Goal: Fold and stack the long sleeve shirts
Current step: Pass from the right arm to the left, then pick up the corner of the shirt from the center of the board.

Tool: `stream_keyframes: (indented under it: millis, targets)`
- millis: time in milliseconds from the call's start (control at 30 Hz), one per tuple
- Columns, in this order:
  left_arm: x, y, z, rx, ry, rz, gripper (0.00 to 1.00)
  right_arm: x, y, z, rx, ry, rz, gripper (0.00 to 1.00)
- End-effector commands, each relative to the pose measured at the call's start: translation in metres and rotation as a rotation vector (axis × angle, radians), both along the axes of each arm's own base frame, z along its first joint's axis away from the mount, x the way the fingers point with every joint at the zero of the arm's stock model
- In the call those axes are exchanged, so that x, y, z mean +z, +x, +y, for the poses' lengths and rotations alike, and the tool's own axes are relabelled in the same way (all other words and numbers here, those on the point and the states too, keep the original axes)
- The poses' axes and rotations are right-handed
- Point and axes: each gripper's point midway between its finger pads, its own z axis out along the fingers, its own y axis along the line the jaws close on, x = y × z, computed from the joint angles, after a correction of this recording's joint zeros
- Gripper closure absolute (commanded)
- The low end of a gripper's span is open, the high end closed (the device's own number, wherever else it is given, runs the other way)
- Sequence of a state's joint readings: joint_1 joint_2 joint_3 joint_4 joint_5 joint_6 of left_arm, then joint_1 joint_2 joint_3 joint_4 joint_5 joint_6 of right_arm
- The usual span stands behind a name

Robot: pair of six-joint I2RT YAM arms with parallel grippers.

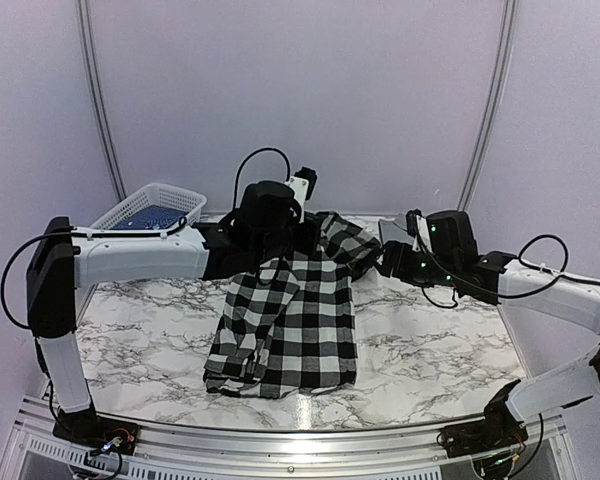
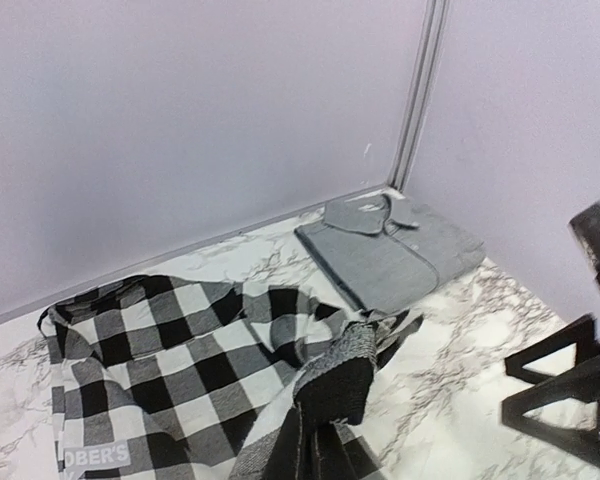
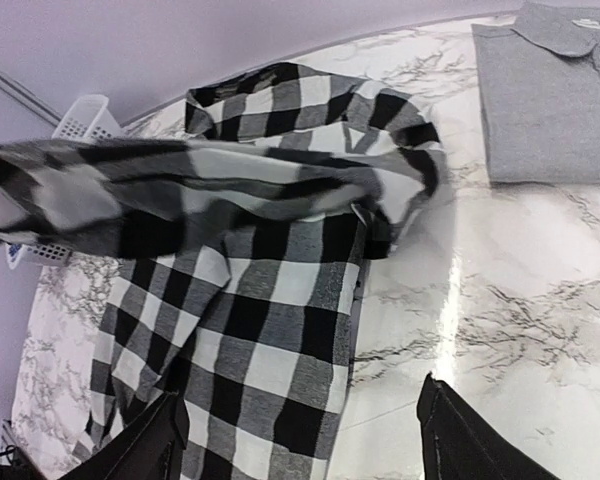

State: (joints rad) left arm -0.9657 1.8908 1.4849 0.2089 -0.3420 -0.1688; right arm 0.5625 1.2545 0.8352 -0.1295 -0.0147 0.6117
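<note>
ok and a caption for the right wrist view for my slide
Right gripper open above the checked shirt on the marble table, folded grey shirt at the far side.

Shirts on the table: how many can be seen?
2: the black-and-white checked shirt mid-table, partly lifted; the folded grey shirt at the far right corner. Others may be hidden.

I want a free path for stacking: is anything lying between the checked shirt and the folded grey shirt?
Nothing visible lies between the checked shirt and the folded grey shirt; only bare marble table separates them. The open right claw hovers near that gap.
</note>
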Motion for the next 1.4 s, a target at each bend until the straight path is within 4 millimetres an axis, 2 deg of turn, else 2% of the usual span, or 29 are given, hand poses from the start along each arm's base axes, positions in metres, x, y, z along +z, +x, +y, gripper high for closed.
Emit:
stream_keyframes:
  millis: [0,100,200,300,400,533,633,733,900,1067,1167,1367]
  targets:
    - [0.056,-0.009,-0.010,-0.072,-0.145,0.045,1.00,0.011,0.010,-0.026,-0.125,-0.065,-0.103,0.25]
    - [0.075,-0.014,-0.023,-0.138,-0.194,0.033,1.00,0.013,0.009,-0.036,-0.171,-0.056,-0.136,0.24]
    - [0.093,-0.009,-0.025,-0.131,-0.215,-0.014,1.00,0.011,0.008,-0.044,-0.207,-0.030,-0.159,0.23]
    - [0.105,-0.002,-0.021,-0.106,-0.198,-0.066,1.00,0.006,0.008,-0.042,-0.194,-0.018,-0.155,0.23]
    - [0.113,0.006,-0.010,-0.078,-0.181,-0.094,1.00,-0.004,0.006,-0.036,-0.159,-0.021,-0.131,0.23]
    - [0.119,0.019,0.019,-0.021,-0.161,-0.118,1.00,-0.023,0.002,-0.026,-0.103,-0.030,-0.079,0.23]
    - [0.118,0.027,0.042,0.001,-0.150,-0.117,1.00,-0.034,-0.004,-0.012,-0.016,-0.029,-0.039,0.24]
    - [0.115,0.032,0.061,0.023,-0.132,-0.117,1.00,-0.051,-0.021,0.015,0.101,-0.036,0.031,0.25]
    - [0.107,0.041,0.083,0.037,-0.115,-0.106,1.00,-0.080,-0.065,0.042,0.222,-0.112,0.159,0.31]
    - [0.103,0.045,0.091,0.044,-0.113,-0.103,1.00,-0.108,-0.118,0.053,0.290,-0.099,0.307,0.42]
    - [0.101,0.045,0.093,0.045,-0.114,-0.103,1.00,-0.120,-0.141,0.056,0.303,-0.086,0.357,0.45]
    - [0.101,0.048,0.095,0.047,-0.122,-0.104,1.00,-0.140,-0.166,0.061,0.309,-0.068,0.429,0.50]
